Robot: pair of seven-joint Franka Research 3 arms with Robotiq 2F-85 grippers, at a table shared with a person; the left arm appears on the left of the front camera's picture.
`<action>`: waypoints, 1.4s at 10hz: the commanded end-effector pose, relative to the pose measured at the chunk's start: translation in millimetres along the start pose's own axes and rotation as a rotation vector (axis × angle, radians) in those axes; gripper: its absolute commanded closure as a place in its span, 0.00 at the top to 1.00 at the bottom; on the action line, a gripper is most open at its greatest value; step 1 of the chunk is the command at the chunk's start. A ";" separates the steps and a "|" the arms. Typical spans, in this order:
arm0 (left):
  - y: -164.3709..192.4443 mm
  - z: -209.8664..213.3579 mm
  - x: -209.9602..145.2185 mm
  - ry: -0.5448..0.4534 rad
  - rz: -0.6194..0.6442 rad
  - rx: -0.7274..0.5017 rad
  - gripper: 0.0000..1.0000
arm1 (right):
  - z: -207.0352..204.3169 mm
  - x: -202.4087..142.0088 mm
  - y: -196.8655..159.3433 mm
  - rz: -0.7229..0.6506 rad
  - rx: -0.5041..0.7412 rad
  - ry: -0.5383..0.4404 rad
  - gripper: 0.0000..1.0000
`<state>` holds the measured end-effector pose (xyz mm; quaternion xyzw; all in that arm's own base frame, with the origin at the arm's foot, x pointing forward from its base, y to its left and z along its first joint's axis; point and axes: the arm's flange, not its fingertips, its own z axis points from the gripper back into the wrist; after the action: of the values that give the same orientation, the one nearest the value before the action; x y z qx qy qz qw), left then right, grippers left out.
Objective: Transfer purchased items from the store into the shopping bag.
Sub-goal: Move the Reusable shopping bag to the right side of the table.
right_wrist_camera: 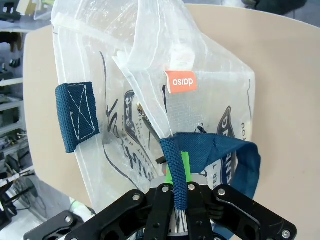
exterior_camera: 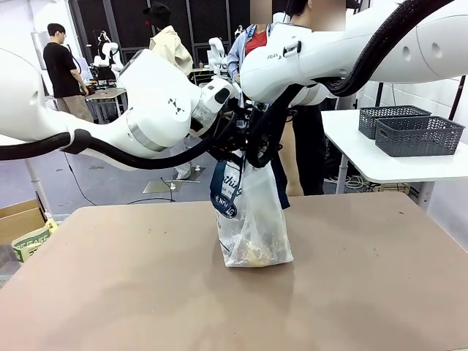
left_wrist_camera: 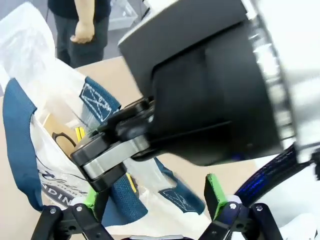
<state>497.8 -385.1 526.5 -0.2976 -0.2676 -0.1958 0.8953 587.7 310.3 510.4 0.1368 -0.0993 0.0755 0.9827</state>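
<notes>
Tabletop [exterior_camera: 131,292]: tan, bare all round the bag, wide open room out to its front and side edges. Shopping bag [exterior_camera: 256,219]: clear crinkly plastic, stands at the table's middle, mouth up; yellowish and tan purchased items [exterior_camera: 256,252] lie dimly at its bottom. Right gripper [right_wrist_camera: 179,192]: jaws together, pinched on a navy handle strap [right_wrist_camera: 175,165]. Left gripper [left_wrist_camera: 152,205]: jaws apart, holding nothing, just beside the bag's mouth. Side table [exterior_camera: 365,157]: white, carries two dark grey lattice baskets [exterior_camera: 417,135].
</notes>
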 end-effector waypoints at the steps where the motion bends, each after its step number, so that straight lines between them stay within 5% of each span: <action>1: -1.0 5.5 -2.4 -0.035 -0.004 -0.044 1.00 | -4.0 1.0 0.0 0.015 0.012 0.001 0.00; 11: -1.1 -17.8 -7.5 0.163 -0.051 0.065 1.00 | -6.8 2.8 -1.1 0.013 0.016 0.009 0.00; 12: -1.4 -18.1 -8.5 0.165 -0.057 0.081 0.90 | -6.9 2.8 -0.8 0.011 0.018 0.010 0.00; 14: 0.8 -18.2 -8.5 0.169 -0.035 0.091 0.50 | -7.2 2.8 -0.7 0.012 0.019 0.009 0.00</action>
<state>494.2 -393.1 504.1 -0.2403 -0.2112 -0.2322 0.9185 588.9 311.4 505.4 0.1366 -0.0959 0.0775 0.9829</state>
